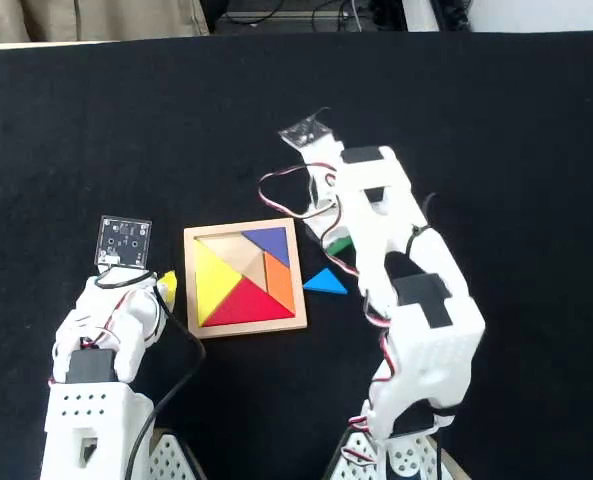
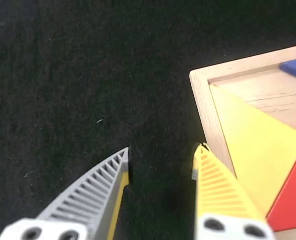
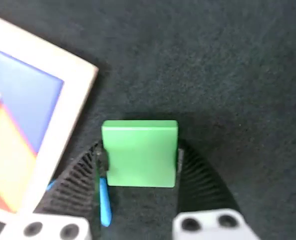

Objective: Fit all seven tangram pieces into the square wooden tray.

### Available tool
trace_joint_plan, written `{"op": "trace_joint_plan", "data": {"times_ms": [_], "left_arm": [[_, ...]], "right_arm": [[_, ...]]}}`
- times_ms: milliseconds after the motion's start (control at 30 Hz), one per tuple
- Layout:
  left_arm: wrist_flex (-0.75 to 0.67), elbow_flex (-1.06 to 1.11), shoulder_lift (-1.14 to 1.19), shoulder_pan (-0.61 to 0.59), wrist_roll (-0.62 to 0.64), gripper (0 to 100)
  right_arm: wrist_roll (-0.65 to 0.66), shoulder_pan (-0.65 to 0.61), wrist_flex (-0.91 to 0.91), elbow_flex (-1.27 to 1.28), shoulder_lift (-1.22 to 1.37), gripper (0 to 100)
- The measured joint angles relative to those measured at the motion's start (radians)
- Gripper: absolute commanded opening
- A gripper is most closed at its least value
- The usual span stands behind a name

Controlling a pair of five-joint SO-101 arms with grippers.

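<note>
my right gripper (image 3: 138,156) is closing narrowly on the green square (image 3: 140,145), one finger pressing each of two opposite sides, so the piece is sitting squarely between my fingers. i cannot tell whether the square is resting on the black cloth (image 1: 496,120) or hanging just above it. in the high view the green square (image 1: 340,244) is peeking out from under my right arm, just beside the far right corner of the square wooden tray (image 1: 246,326) and not touching its rim (image 3: 68,125).

my left gripper (image 2: 163,150) is standing wide with nothing between its fingers, pointing down at bare cloth. its yellow finger (image 2: 215,185) is lying right along the outside of the tray's left wall (image 2: 202,102), near the far left corner; the grey finger (image 2: 95,187) is sitting farther out over the cloth.

inside the tray a yellow triangle (image 1: 213,283) is filling the left side, a red triangle (image 1: 248,303) is lying along the near edge, an orange piece (image 1: 279,280) is sitting against the right wall and a dark blue piece (image 1: 269,242) is occupying the far right corner. bare wood is showing between them toward the far edge. a small blue triangle (image 1: 325,282) is lying on the cloth just right of the tray, between the tray and my right arm.
</note>
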Motion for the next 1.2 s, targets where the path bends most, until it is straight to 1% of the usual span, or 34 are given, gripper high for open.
{"op": "trace_joint_plan", "data": {"times_ms": [133, 233, 400, 533, 600, 733, 833, 967, 1200], "left_arm": [[0.0, 0.0, 0.0, 0.0, 0.0, 21], [0.0, 0.0, 0.0, 0.0, 0.0, 21], [0.0, 0.0, 0.0, 0.0, 0.0, 21], [0.0, 0.0, 0.0, 0.0, 0.0, 21], [0.0, 0.0, 0.0, 0.0, 0.0, 21], [0.0, 0.0, 0.0, 0.0, 0.0, 21], [0.0, 0.0, 0.0, 0.0, 0.0, 21], [0.0, 0.0, 0.0, 0.0, 0.0, 21], [0.0, 0.0, 0.0, 0.0, 0.0, 21]], "right_arm": [[0.0, -0.106, 0.011, -0.002, -0.087, 1.1], [0.002, -0.181, 0.015, -0.002, -0.107, 1.1], [-0.043, -0.259, 0.014, -0.012, -0.104, 1.1], [-0.051, -0.267, -0.02, -0.029, -0.074, 1.1], [-0.075, -0.279, -0.043, -0.029, -0.058, 1.1], [-0.114, -0.333, -0.089, -0.029, -0.038, 1.1], [-0.118, -0.361, -0.112, -0.029, -0.006, 1.1], [-0.12, -0.361, -0.127, -0.048, 0.057, 1.1], [-0.12, -0.368, -0.118, -0.049, 0.064, 1.1]]}}
